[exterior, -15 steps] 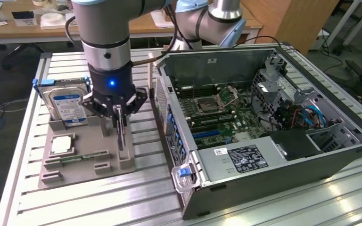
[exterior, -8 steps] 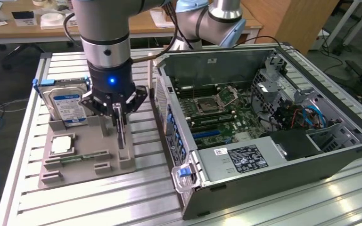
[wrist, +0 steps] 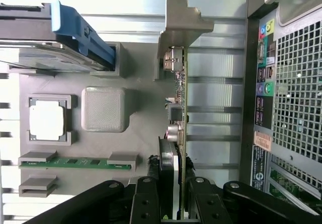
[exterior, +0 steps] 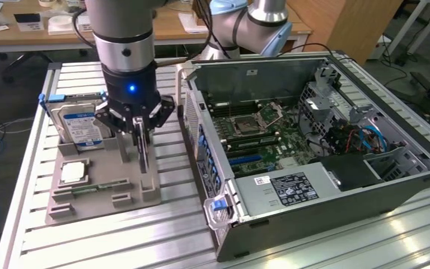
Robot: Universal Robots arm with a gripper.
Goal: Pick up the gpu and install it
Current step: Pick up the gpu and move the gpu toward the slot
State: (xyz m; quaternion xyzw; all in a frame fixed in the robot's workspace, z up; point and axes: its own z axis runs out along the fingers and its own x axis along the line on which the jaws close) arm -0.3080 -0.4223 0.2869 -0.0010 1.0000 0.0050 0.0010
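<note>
Over the grey tray (exterior: 96, 204), which lies on a slatted metal table (exterior: 349, 246), the gripper (exterior: 139, 131) points straight down from the arm (exterior: 125, 33). Its fingers (wrist: 146, 204) are clamped on the two flat faces of the gpu (wrist: 179, 90). That gpu stands upright and edge-on over the side of the tray nearest the computer case (exterior: 394, 185). Its pale metal bracket (wrist: 178, 30) is at the end away from the fingers. Whether its lower edge sits in a tray slot or hangs just above one cannot be determined. At the tray's far end in the exterior view, a hard drive (exterior: 80, 126) with a blue-white label stands on edge in its holder, with a blue rail (wrist: 80, 32) along one side. Midway along the tray, a processor chip (exterior: 73, 172) lies flat in a square pocket, and a raised grey block (wrist: 103, 108) sits between that pocket and the gpu. Toward the tray's near end, a green memory stick (exterior: 88, 189) rests in a narrow slot. Just beside the tray, on the exterior view's right, the computer case lies with its side open. Inside it the motherboard (exterior: 252, 134) and the power supply (exterior: 297, 188) are exposed.
</note>
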